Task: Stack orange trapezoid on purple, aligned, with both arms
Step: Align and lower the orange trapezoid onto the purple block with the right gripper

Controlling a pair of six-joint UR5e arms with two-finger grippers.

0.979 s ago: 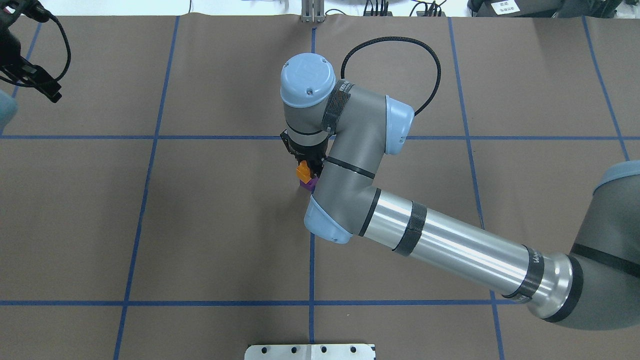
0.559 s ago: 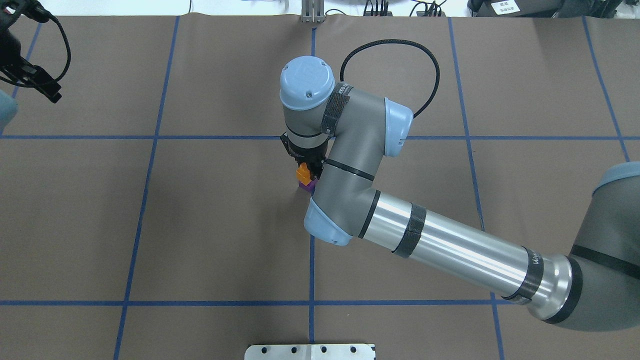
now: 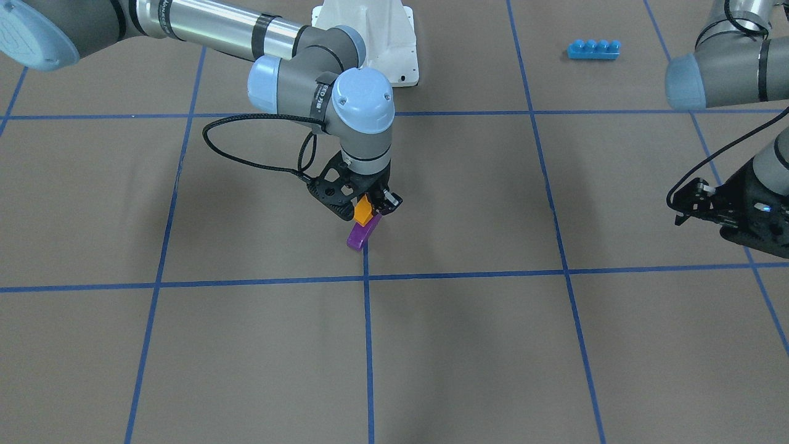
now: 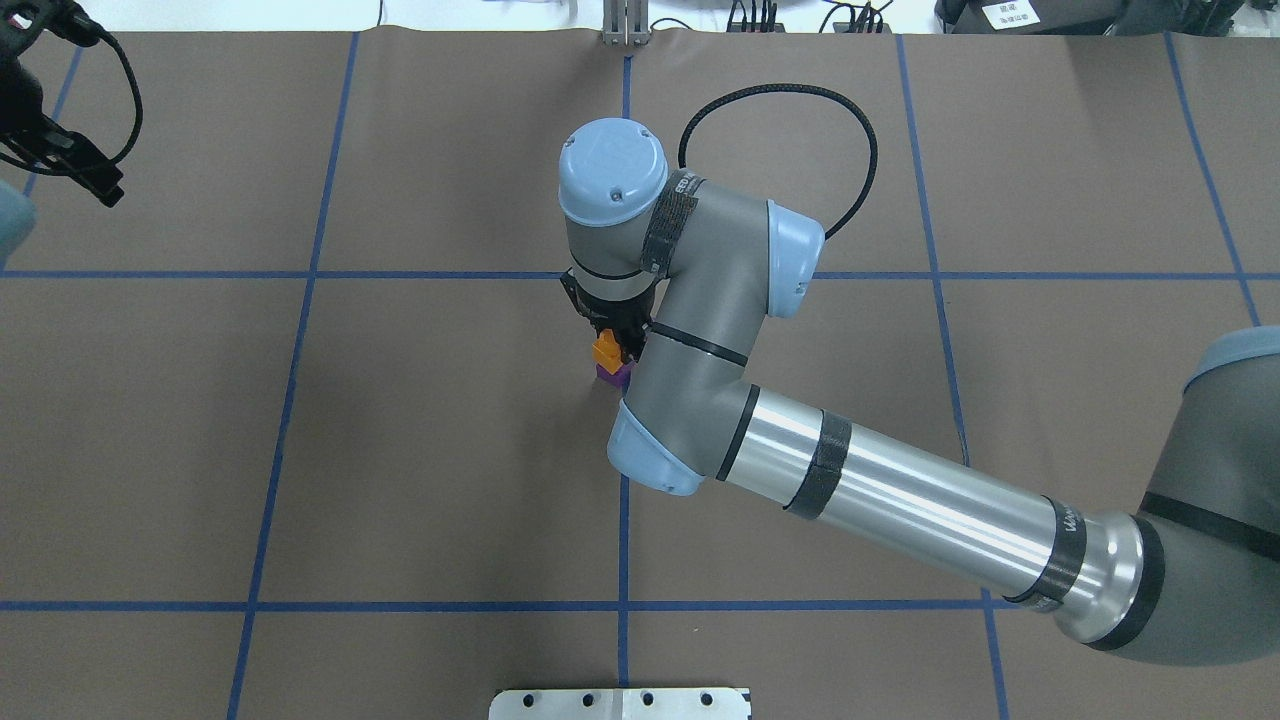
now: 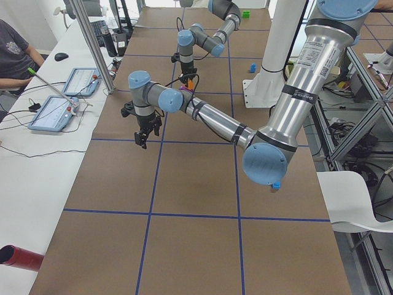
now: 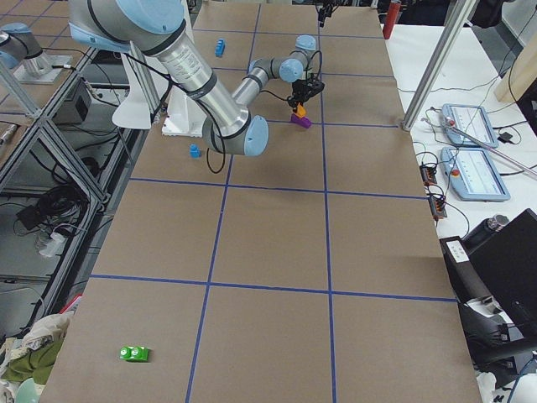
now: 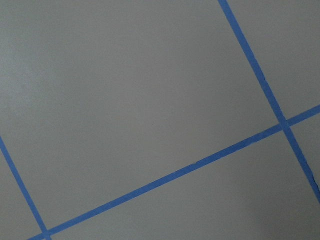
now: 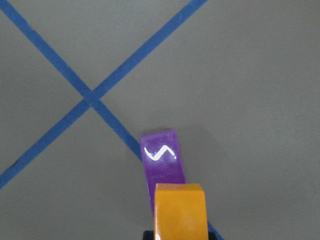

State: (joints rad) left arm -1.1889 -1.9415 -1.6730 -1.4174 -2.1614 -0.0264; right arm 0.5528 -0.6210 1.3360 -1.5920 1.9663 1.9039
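If touching, one orange trapezoid (image 3: 362, 211), one purple (image 3: 357, 236).

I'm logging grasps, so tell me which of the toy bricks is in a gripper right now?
The orange trapezoid, pinched by the right gripper over the purple brick. The purple one and the long blue brick lie on the table, ungripped.

**Colours on the Table**

The orange trapezoid (image 3: 363, 211) was a plain, glossy orange. The purple brick (image 3: 359, 234) was a glossy violet, with a white glint on its slope. The table (image 3: 185, 345) was matt brown, crossed by a grid of blue tape lines. The right arm (image 4: 900, 500) was grey and polished silver, with black bands and light blue joint caps. The right gripper (image 3: 368, 207) and its braided cable (image 4: 780, 89) were black. A four-stud brick (image 3: 593, 49) was bright blue, and a small brick (image 6: 133, 353) was green.
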